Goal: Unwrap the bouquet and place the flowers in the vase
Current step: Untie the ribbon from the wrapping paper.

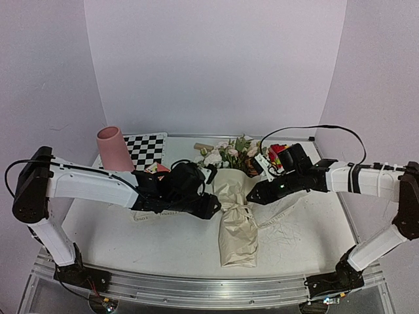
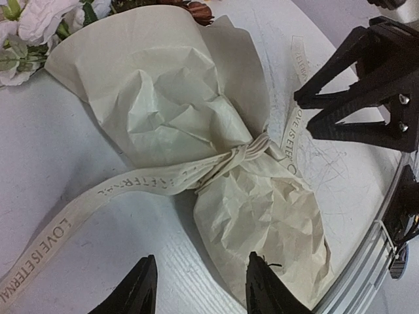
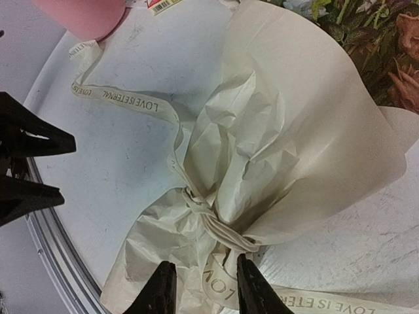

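Observation:
The bouquet [image 1: 236,222] lies on the table wrapped in crumpled beige paper [image 2: 177,98], with a printed ribbon [image 2: 98,196] tied round its waist. Its flowers [image 1: 226,156] point to the far side, white blooms [image 2: 39,26] and rust ones [image 3: 380,39] showing. The pink vase [image 1: 114,149] stands at the far left, its base visible in the right wrist view [image 3: 85,16]. My left gripper [image 2: 200,291] is open just left of the bouquet's lower half, with nothing between its fingers. My right gripper [image 3: 203,288] is open right of the knot, its fingers straddling the ribbon's tail [image 3: 226,291].
A checkerboard [image 1: 145,149] lies beside the vase. A small colourful brick block [image 1: 278,152] sits beside the flowers at the back right. The metal rail of the table's near edge [image 1: 209,288] runs close below the bouquet's foot.

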Action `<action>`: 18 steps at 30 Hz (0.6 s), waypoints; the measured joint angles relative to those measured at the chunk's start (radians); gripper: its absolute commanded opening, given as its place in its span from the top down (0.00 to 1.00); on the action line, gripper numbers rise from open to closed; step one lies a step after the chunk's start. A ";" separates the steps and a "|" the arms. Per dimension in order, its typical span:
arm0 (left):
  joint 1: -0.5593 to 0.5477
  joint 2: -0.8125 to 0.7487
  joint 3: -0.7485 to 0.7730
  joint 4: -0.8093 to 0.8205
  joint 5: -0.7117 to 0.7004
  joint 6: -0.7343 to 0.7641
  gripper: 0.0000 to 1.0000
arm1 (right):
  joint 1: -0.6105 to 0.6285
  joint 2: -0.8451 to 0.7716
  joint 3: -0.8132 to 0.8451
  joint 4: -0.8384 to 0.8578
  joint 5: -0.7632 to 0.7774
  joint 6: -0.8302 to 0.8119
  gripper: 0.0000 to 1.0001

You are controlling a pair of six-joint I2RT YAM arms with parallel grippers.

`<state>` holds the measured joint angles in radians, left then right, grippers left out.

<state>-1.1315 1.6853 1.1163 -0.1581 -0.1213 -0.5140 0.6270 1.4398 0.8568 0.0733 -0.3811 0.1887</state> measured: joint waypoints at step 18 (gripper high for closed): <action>-0.001 0.245 0.151 0.062 0.013 0.016 0.49 | 0.020 0.177 0.047 0.041 -0.001 -0.010 0.70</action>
<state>-1.1320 1.9303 1.2677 -0.0962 -0.1079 -0.4984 0.6468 1.6173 0.9039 0.1147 -0.3817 0.1790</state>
